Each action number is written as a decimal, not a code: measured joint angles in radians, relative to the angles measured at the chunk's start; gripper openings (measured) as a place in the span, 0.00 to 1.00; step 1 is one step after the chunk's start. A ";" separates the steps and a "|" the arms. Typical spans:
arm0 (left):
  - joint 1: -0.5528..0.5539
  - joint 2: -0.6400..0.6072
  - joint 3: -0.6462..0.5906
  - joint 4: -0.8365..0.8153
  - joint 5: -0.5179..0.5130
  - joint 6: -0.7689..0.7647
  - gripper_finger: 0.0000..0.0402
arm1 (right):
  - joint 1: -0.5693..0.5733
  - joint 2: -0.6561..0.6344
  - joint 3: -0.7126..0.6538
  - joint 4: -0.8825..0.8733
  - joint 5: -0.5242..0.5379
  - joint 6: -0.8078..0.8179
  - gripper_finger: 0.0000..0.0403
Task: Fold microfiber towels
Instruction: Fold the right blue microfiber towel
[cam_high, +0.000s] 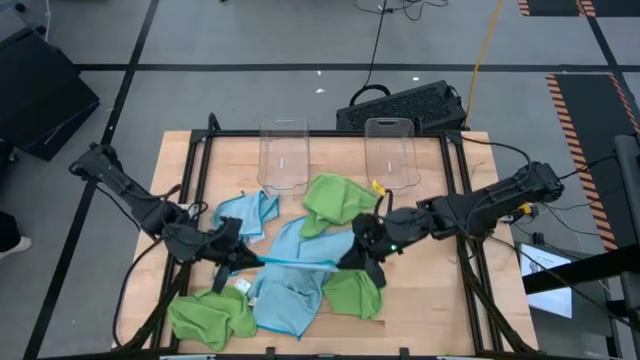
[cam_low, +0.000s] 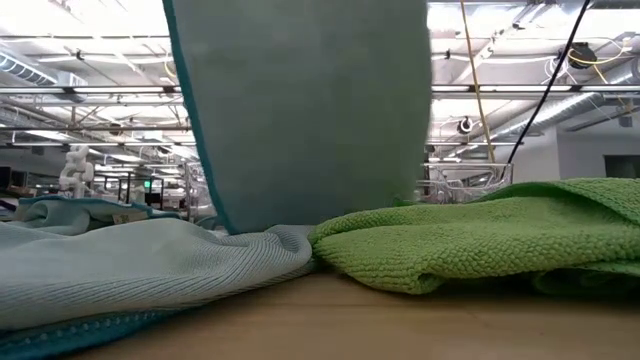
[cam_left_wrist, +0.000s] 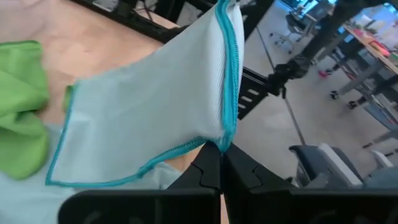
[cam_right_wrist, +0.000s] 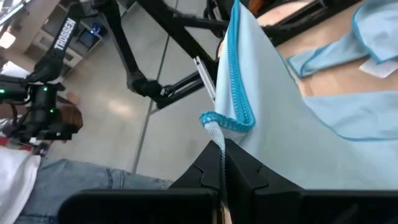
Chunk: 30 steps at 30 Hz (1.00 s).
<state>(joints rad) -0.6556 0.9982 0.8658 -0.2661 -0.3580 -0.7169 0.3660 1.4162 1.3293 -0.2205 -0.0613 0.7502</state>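
Stretching between the two arms, a light blue towel (cam_high: 300, 262) was held taut above the wooden table (cam_high: 430, 290), and it serves as the landmark for what follows. Nearest the table's front edge, below that towel, lay a crumpled green towel (cam_high: 210, 315) toward the left arm's side, a second blue towel (cam_high: 285, 300) spread flat directly under the landmark, and a folded green towel (cam_high: 352, 293) beside that on the right arm's side. At the landmark's left end, the left gripper (cam_high: 232, 258) had its fingers closed tight on one teal-stitched corner; at the right end, the right gripper (cam_high: 358, 255) was likewise clamped shut on the opposite corner. Just beyond the landmark, another blue towel (cam_high: 245, 213) lay bunched on the left arm's side and a further green towel (cam_high: 338, 200) lay heaped on the right arm's side. Farther still stood two clear bins (cam_high: 285, 155), upright and side by side near the table's back edge, the green heap touching the base of the right-hand one.
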 joint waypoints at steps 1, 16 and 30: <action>-0.008 0.009 0.000 0.007 0.000 -0.002 0.00 | 0.016 0.000 0.000 -0.002 0.020 0.005 0.00; -0.049 0.105 0.000 0.125 0.017 -0.031 0.00 | 0.181 0.000 -0.136 0.116 0.163 0.195 0.00; -0.056 0.254 0.000 0.277 0.049 -0.056 0.00 | 0.272 0.000 -0.334 0.382 0.245 0.328 0.00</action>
<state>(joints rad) -0.7115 1.2521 0.8654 0.0110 -0.3086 -0.7729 0.6375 1.4158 0.9951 0.1619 0.1840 1.0783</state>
